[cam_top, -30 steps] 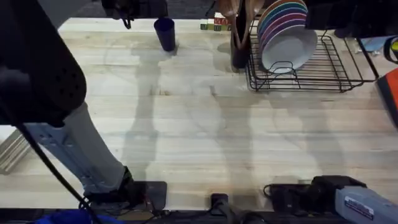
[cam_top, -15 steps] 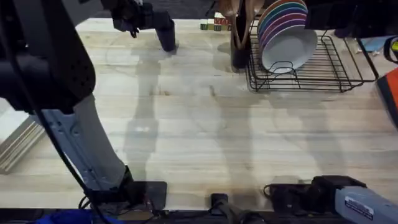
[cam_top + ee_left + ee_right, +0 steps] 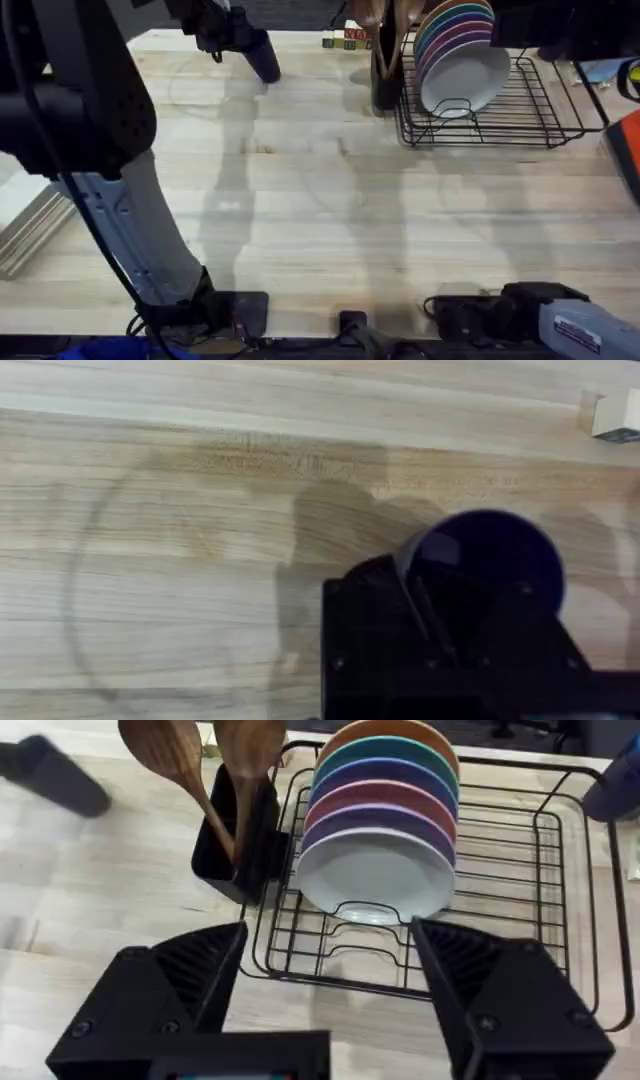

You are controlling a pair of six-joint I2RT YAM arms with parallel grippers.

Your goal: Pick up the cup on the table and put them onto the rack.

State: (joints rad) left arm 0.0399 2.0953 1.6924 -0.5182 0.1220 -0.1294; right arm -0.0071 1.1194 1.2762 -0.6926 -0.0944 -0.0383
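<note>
One cup point(image 3: 264, 55) to move, and from overhead it sits tilted at the far edge of the table point(image 3: 330, 210), w/ the left gripper point(image 3: 240, 38) right on it. Looks like the grasp/lift step is in hand. It leans to the left, base maybe partly off the wood; can't tell for sure. To do it well: keep the grip firm and raise it well off the table before swinging right, since the dark utensil holder point(image 3: 384, 85) w/ wooden spoons stands between cup and rack point(image 3: 520, 115). Aim for the bare wire right of the plates point(image 3: 462, 60), not the plate row.

Left wrist view: cup point(image 3: 490, 575) seen from above, open mouth toward the lens, navy-blue, plain, round rim, no handle. One black finger point(image 3: 425, 605) reaches down inside the rim, other seems outside the wall, so left gripper point(image 3: 455, 650) prob. pinches the wall; closed on it as far as I can judge. A wall pinch can let the cup swing, so move slow.

Right wrist view: right gripper point(image 3: 325, 975) hangs above the table just short of the rack point(image 3: 570, 920), fingers spread wide, holding nothing. Cup point(image 3: 55, 775) shows far off, a dark tapered shape lying at a slant. Rack floor beside the plates point(image 3: 380, 850) is free, good drop spot.
</note>
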